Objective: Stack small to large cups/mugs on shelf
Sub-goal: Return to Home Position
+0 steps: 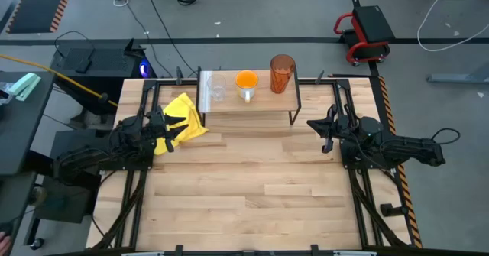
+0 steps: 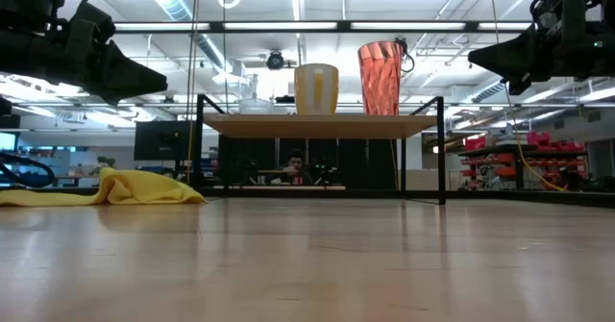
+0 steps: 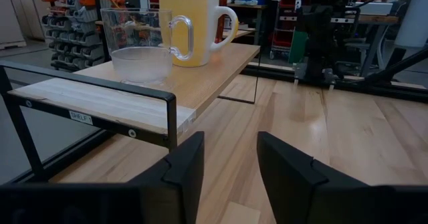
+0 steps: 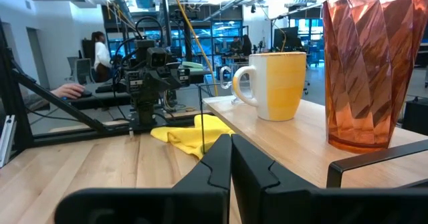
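The shelf [image 1: 252, 109] stands at the table's far edge on thin black legs. On it, in a row, stand a small clear glass cup [image 1: 217, 88] at the left end, a yellow mug [image 1: 246, 82] with a white handle in the middle, and a tall amber tumbler [image 1: 282, 72] at the right end. My left gripper [image 3: 231, 164] hangs level above the table to the left of the shelf, open, with nothing between its fingers. My right gripper [image 4: 231, 160] hangs level to the right of the shelf, shut on nothing.
A yellow cloth [image 1: 183, 120] lies crumpled on the table below and beside my left gripper [image 1: 173, 129], to the left of the shelf. Bare wooden tabletop [image 1: 252, 187] stretches between the arms and toward the near edge. A person [image 4: 101, 50] sits in the room beyond.
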Controlling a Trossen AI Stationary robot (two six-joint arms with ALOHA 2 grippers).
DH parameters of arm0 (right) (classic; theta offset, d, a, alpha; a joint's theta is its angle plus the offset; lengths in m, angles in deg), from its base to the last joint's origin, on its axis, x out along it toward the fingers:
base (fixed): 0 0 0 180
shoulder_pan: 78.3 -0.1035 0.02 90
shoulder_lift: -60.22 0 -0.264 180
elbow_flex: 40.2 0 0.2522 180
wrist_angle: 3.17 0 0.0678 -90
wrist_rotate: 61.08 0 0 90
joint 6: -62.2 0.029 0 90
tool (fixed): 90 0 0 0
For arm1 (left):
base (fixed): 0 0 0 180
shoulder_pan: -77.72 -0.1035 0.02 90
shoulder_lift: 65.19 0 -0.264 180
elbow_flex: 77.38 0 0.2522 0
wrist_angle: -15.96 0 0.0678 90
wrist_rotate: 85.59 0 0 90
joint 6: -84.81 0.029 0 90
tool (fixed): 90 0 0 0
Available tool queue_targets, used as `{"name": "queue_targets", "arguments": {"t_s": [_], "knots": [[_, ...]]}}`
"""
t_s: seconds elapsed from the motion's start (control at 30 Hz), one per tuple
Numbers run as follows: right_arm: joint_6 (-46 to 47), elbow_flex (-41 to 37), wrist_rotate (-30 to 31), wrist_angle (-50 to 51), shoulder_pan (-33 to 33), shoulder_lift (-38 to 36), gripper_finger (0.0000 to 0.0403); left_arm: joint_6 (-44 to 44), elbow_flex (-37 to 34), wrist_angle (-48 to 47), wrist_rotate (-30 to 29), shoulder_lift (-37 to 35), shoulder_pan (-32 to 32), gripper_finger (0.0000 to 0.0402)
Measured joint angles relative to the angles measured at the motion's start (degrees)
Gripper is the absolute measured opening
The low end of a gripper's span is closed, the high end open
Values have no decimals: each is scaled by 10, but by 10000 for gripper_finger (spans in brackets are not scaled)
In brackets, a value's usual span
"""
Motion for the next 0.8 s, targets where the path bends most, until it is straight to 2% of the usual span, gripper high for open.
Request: {"name": "queue_targets", "arguments": {"t_s": [0.8], "knots": [[0, 0, 0, 0, 0, 0, 18, 0, 0, 0, 0, 0, 0, 138]]}}
